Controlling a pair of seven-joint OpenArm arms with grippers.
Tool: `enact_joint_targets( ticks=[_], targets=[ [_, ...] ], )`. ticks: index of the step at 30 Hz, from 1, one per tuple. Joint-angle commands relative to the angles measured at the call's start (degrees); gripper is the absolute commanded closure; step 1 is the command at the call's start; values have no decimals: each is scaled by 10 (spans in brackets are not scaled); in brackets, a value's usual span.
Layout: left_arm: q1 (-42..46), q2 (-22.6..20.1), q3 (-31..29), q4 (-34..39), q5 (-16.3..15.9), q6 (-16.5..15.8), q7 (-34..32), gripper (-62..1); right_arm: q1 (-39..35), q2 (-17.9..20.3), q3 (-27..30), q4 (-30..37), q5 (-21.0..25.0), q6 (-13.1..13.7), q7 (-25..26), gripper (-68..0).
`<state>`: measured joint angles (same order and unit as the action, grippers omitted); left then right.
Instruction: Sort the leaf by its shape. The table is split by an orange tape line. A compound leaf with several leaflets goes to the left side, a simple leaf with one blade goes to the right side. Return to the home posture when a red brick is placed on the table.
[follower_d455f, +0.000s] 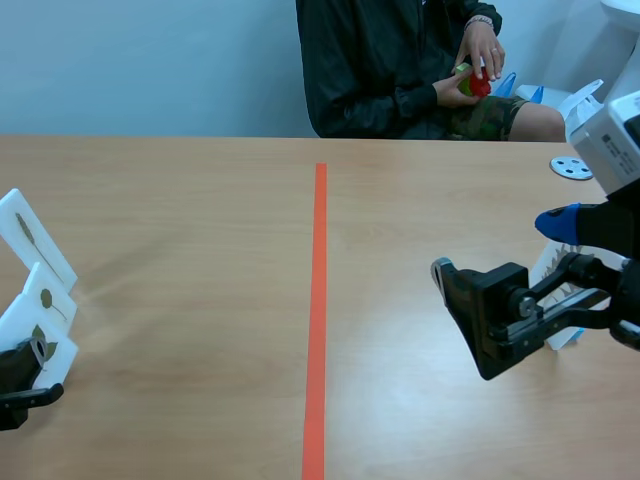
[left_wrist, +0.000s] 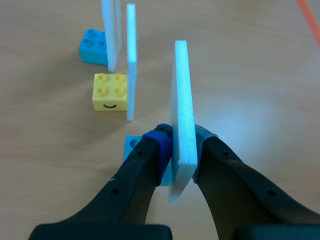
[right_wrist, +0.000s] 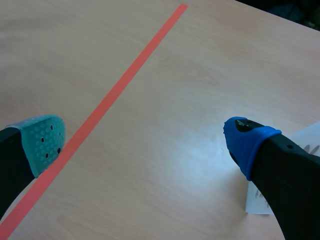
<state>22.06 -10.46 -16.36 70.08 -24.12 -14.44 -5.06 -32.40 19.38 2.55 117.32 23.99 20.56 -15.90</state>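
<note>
My left gripper (left_wrist: 181, 142) is shut on the lower edge of an upright white leaf card (left_wrist: 182, 100), seen edge-on, which stands on a blue brick (left_wrist: 132, 145). In the scene view that card (follower_d455f: 50, 350) is the nearest of three at the far left, with the left gripper (follower_d455f: 22, 378) on it. Its leaf print is too small to tell the shape. My right gripper (follower_d455f: 500, 246) hangs open over the right half of the table, holding nothing. Its fingers (right_wrist: 44, 141) straddle bare wood beside the orange tape line (right_wrist: 107, 102). A person holds a red brick (follower_d455f: 481, 84) above their lap.
Two more upright cards (left_wrist: 131, 60) stand ahead of the left gripper on a yellow brick (left_wrist: 109, 92) and a blue brick (left_wrist: 92, 47). Another white leaf card (follower_d455f: 553, 268) stands behind the right gripper. A white disc (follower_d455f: 572, 167) lies at the far right.
</note>
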Motion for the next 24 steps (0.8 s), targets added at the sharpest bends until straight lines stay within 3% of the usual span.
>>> enact_joint_targets(
  ticks=[1, 4, 12, 24],
  targets=[
    [-11, 0, 0, -5, -5, 2, -17, -32, 7, 1, 5, 2, 2, 0, 8, -679],
    [-24, 0, 0, -35, -5, 18, -29, -32, 7, 1, 5, 2, 2, 0, 8, -679],
    [-41, 0, 0, -73, -5, 19, -46, -37, 7, 1, 5, 2, 2, 0, 8, -679],
    [-40, -1, 0, -73, -5, 19, -46, -464, 7, 1, 5, 2, 2, 0, 8, -679]
  ],
)
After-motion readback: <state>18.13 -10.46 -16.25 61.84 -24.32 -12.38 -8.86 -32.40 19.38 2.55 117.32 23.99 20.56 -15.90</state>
